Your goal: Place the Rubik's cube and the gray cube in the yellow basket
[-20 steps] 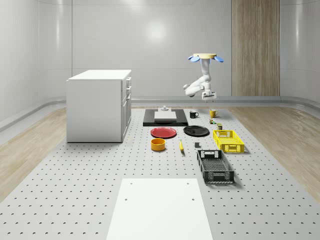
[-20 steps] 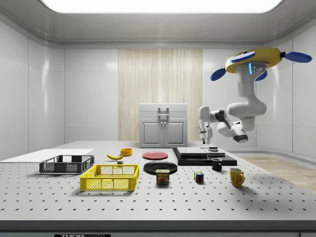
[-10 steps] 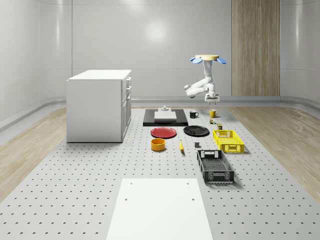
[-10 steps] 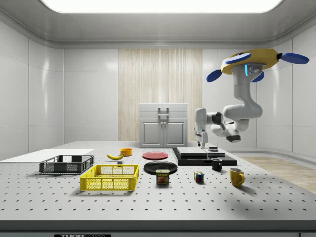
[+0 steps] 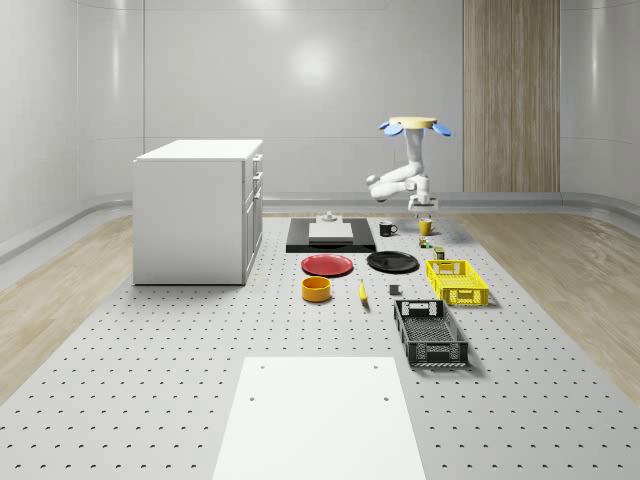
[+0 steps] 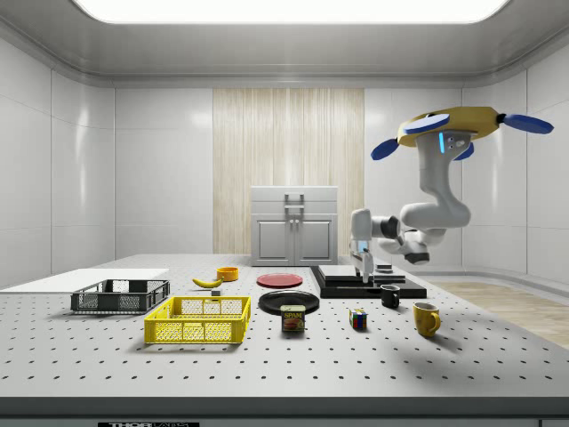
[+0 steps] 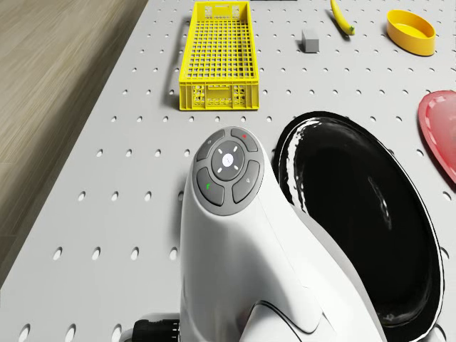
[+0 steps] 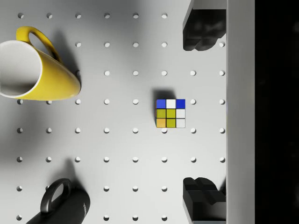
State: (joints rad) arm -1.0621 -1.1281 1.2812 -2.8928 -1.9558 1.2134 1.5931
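Nothing is in the yellow basket [image 6: 197,319] yet.
The open, empty gripper [image 6: 364,274] hangs above the Rubik's cube [image 8: 170,113]; the drone [image 6: 449,130] hovers over the table.

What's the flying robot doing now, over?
Drone hovering, hand open above Rubik's cube. Cube on table, untouched. Yellow mug and black mug nearby, not blocking.

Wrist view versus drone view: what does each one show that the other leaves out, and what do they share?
Wrist view: the Rubik's cube, a yellow mug, a black mug and the open gripper above them. Drone view: the yellow basket, the gray cube, a banana, a black plate and the arm. Both share the table. In the side view the drone hovers over it near the mugs.
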